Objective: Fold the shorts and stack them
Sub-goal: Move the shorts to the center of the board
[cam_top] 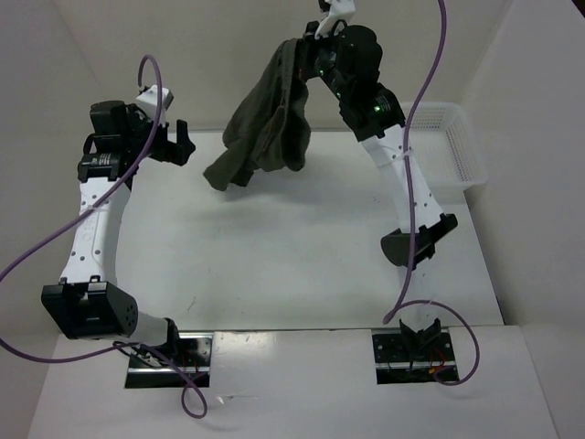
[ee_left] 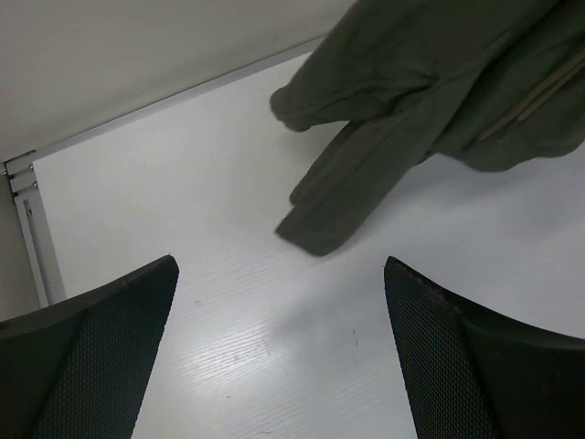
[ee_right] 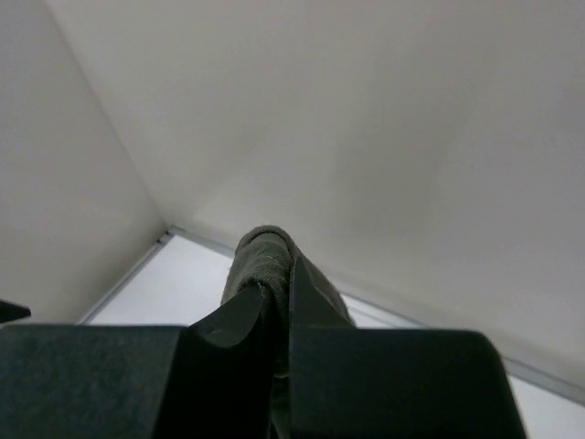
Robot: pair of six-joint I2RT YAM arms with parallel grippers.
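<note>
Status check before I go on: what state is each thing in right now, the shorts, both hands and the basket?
shorts: unfolded, bunched, hanging from the right hand, lowest tip close to the table.
right hand: raised, shut on the shorts.
left hand: open, holding nothing, apart from the shorts.
basket: upright at the table's far right, apart from the shorts.

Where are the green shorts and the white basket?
shorts point(cam_top: 270, 123): top view, the middle of the hanging cloth.
white basket point(cam_top: 468, 151): top view, its mesh side wall.
</note>
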